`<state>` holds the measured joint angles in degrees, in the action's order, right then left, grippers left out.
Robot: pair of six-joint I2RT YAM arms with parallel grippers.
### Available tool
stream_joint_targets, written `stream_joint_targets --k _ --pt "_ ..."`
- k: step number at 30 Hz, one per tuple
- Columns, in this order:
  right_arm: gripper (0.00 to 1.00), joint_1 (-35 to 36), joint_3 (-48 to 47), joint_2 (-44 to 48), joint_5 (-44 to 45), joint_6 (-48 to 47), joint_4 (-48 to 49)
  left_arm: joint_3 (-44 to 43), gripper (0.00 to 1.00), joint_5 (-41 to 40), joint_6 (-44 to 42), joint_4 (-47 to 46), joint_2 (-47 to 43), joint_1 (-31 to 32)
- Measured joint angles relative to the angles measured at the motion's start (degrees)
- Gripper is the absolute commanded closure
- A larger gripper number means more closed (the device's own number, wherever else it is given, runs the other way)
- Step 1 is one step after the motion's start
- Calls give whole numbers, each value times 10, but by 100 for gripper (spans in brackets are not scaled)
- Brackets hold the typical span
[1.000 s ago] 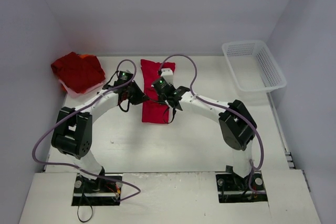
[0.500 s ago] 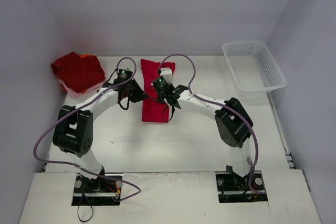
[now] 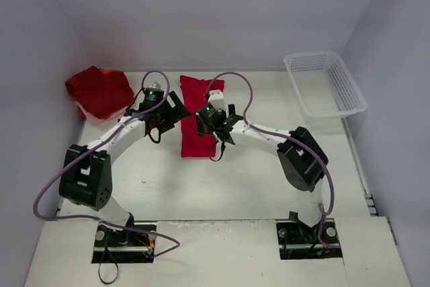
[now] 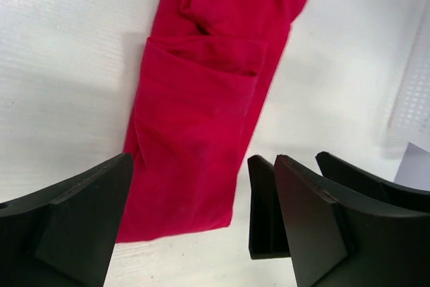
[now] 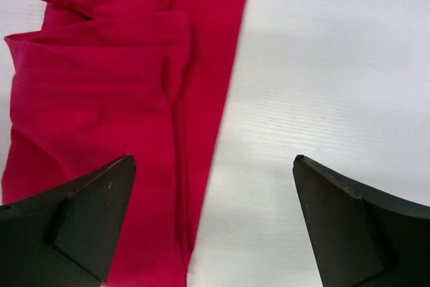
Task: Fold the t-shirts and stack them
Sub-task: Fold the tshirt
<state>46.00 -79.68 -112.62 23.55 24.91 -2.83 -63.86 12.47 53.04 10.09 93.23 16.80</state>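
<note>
A robotics lab test cell; a white table (image 3: 255,179) is boxed in by bare pale walls (image 3: 201,18); a left arm (image 3: 113,138) and a right arm (image 3: 269,134) are bolted on dark plates (image 3: 124,245) at its near edge; purple cables (image 3: 37,196) loop loose; a white mesh basket (image 3: 326,82) sits at the far right corner.

The white tabletop (image 3: 255,173) in front of me carries three things. A long, narrow strip of folded red cloth t-shirt (image 3: 192,142) lies flat near the middle, running from near to far. Well to its left, by the far corner, sits a rumpled heap of red cloth (image 3: 99,91). Well to its right stands a white plastic mesh basket (image 3: 324,82).
</note>
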Motion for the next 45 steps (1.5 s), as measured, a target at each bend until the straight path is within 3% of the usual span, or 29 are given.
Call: stream_joint_targets --k 10,19,29,37,45 --pt "0 134 68 154 78 -28 29 40 20 -22 -10 8 -172 15" --pt "1 141 167 204 55 -35 24 165 20 -55 6 75 -302 31" --pt "7 157 206 216 33 -152 26 141 19 -90 14 143 -353 28" --pt "5 226 210 235 30 -208 30 107 20 -97 14 172 -356 9" --pt "6 280 210 174 30 -225 29 84 19 -82 14 197 -374 -37"
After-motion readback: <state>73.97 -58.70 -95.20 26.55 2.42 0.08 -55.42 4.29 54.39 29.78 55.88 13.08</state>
